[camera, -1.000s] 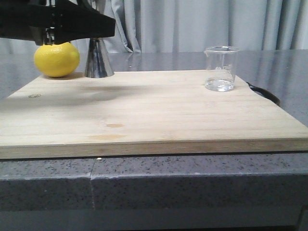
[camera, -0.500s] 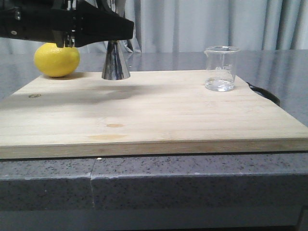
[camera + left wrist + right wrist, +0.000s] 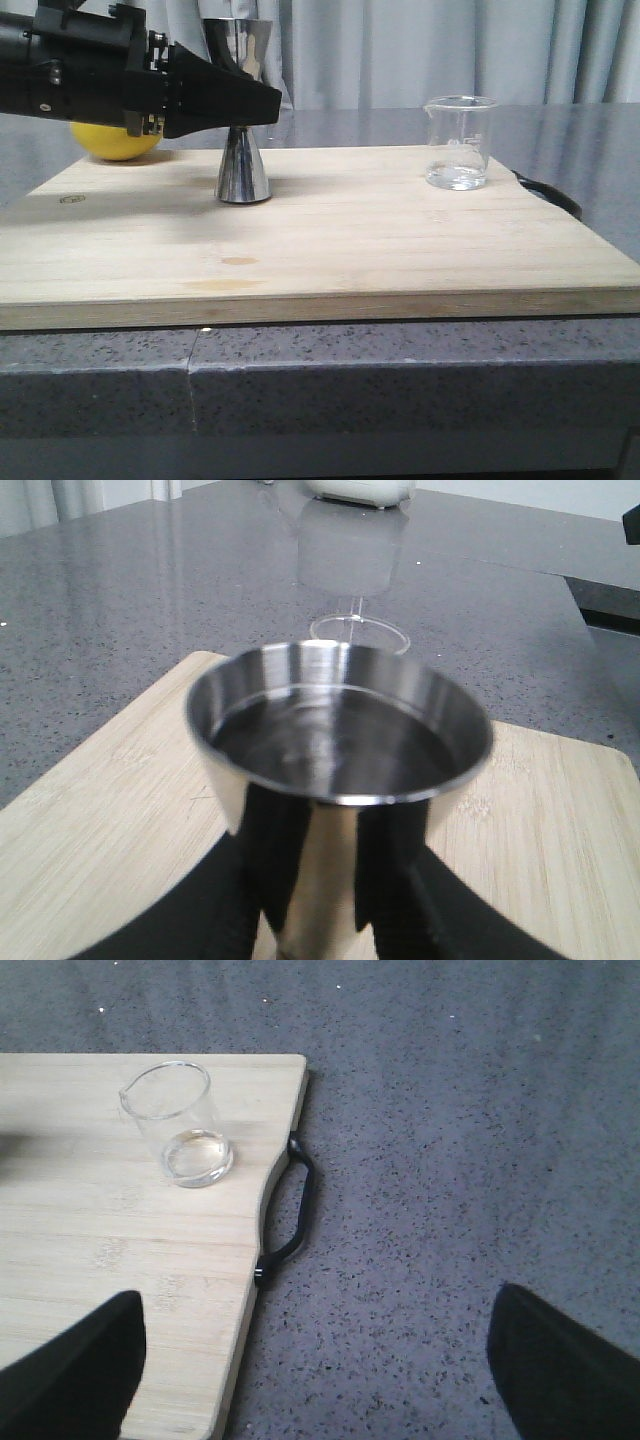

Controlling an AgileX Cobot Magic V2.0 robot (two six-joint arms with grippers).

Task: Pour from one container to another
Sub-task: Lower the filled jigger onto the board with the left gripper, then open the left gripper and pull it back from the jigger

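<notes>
The left gripper reaches in from the left side of the front view and is closed around the narrow waist of the steel jigger. Its two black fingers press against either side of the waist, as the left wrist view shows. The jigger stands upright with its base on the wooden cutting board, toward the far left part of the board. Its upper cup opens upward; the inside looks dark and reflective, and whether it holds liquid cannot be told.

A lemon sits behind the gripper at the far left corner of the board, mostly hidden by the arm.

The glass beaker stands upright near the far right corner of the board, well apart from the jigger, with its pouring lip toward the left. A little clear liquid appears at the bottom.

The right gripper hovers above the board's right edge and the grey counter. Its fingers are spread wide and hold nothing. A black handle is fixed to that edge of the board, near the beaker.
</notes>
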